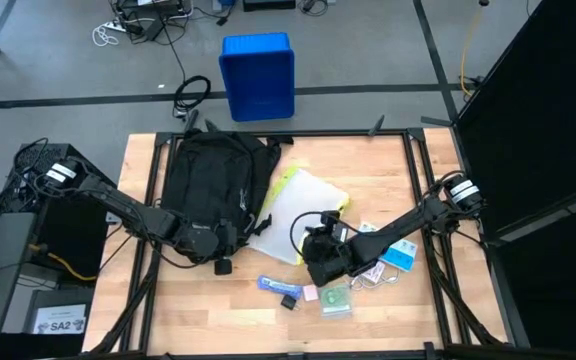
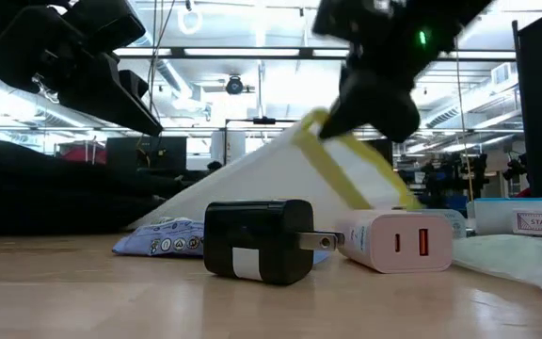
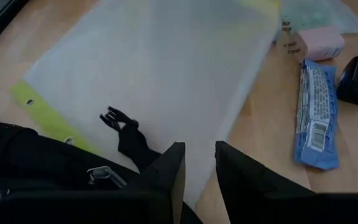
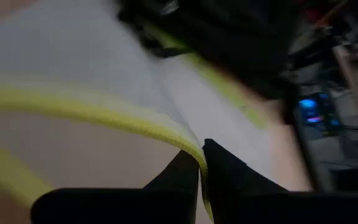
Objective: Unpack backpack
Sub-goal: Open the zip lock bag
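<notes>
Right hand [image 4: 199, 163] pinches the yellow edge of a white pouch [image 1: 303, 205], a grip only its wrist view shows; the low view alone shows the pouch lifted off the bench [image 1: 388, 165]. Left hand [image 1: 220, 243], fingers slightly parted, rests at the black rounded backpack [image 1: 208, 180], lying left of the pouch

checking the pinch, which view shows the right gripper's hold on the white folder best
Right wrist view: the right gripper is shut on the white folder at its yellow edge. Low view shows it lifted; high view hides the pinch; left wrist view shows only the folder.
</notes>
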